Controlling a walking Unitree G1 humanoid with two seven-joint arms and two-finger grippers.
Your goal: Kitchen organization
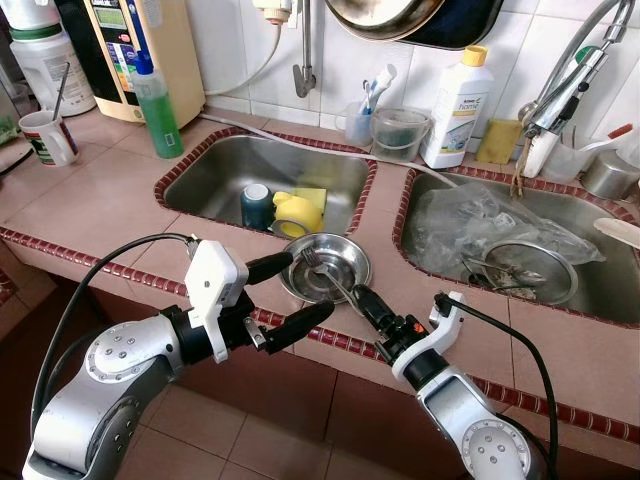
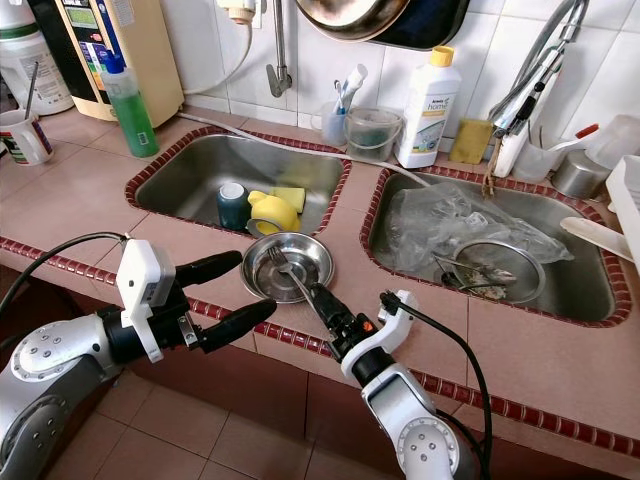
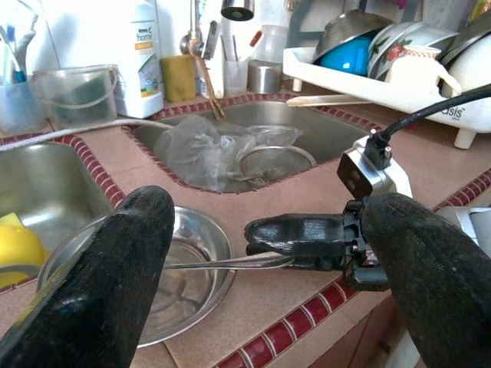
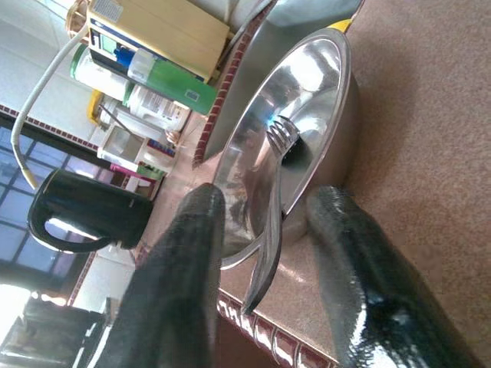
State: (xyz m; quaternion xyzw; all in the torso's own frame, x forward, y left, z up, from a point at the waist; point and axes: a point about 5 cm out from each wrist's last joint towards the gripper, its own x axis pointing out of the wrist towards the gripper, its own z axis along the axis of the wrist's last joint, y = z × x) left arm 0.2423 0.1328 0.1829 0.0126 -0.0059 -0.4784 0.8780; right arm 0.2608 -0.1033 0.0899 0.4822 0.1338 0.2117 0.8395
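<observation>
A small steel bowl (image 1: pixel 345 262) sits on the tiled counter between the two sinks, near the front edge. A fork (image 1: pixel 320 268) lies with its tines in the bowl and its handle sticking out over the rim toward me. My right gripper (image 1: pixel 358 297) is at the handle, open, one finger on each side of the fork (image 4: pixel 268 238) with a small gap on both sides. My left gripper (image 1: pixel 310 285) is open just left of the bowl, its upper finger reaching the rim and its lower finger at the counter's red edge tiles.
The left sink (image 1: pixel 215 175) holds a yellow cup (image 1: pixel 297 213) and a dark cup (image 1: pixel 256 205). The right sink (image 1: pixel 600 285) holds a crumpled plastic bag (image 1: pixel 480 225) and a strainer. A green bottle (image 1: pixel 158 110), a mug (image 1: pixel 47 137) and a white detergent bottle (image 1: pixel 456 108) stand around them.
</observation>
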